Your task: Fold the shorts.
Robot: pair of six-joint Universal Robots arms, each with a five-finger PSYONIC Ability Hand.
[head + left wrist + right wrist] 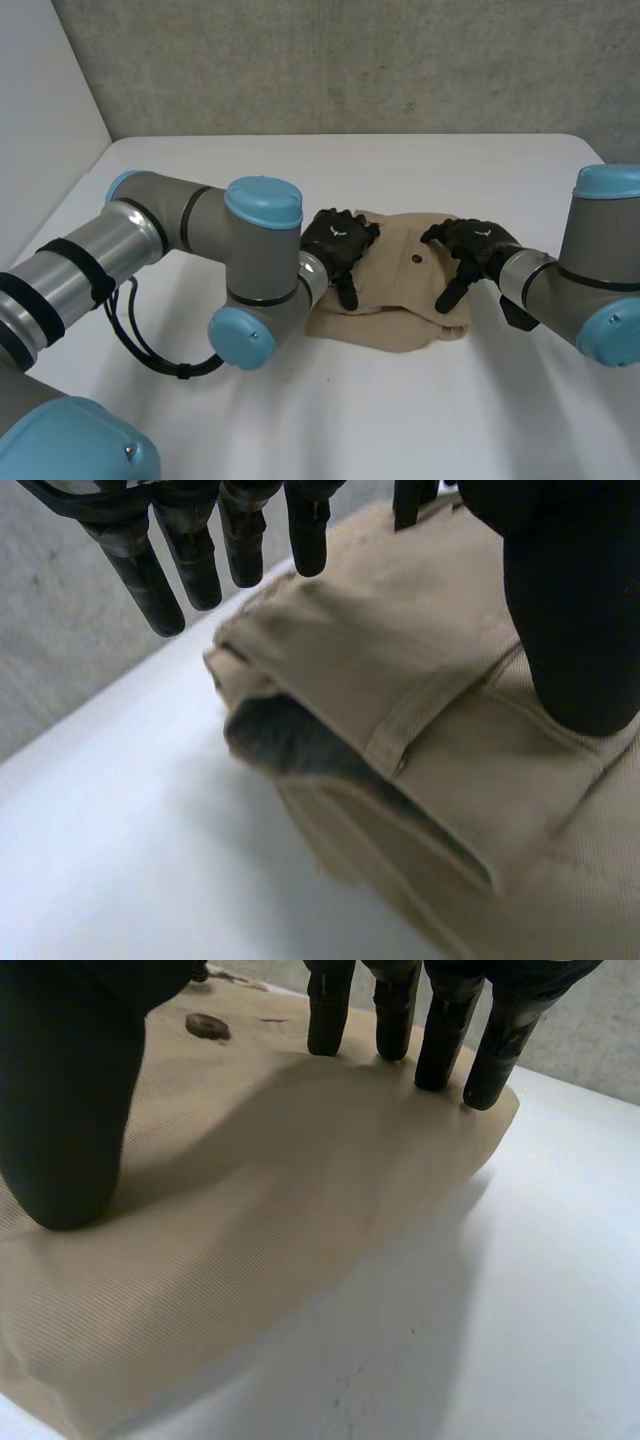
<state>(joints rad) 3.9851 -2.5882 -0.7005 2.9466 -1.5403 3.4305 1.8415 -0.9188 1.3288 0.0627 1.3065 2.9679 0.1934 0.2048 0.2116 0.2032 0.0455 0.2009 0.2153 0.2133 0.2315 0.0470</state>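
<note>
My left hand (338, 246) rests at the left edge of the shorts (402, 295), fingers straight and apart, thumb on the cloth, gripping nothing. The shorts lie on the table (400, 420) as a compact tan bundle with layers doubled over, so I judge the folding nearly done. My right hand (474, 247) presses their right side, fingers straight, clamping nothing. Flattening and letting go look like what is left.

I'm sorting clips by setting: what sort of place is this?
Probably a lab or test room: a white table, a plain concrete wall behind, and two robot arms over beige shorts.
</note>
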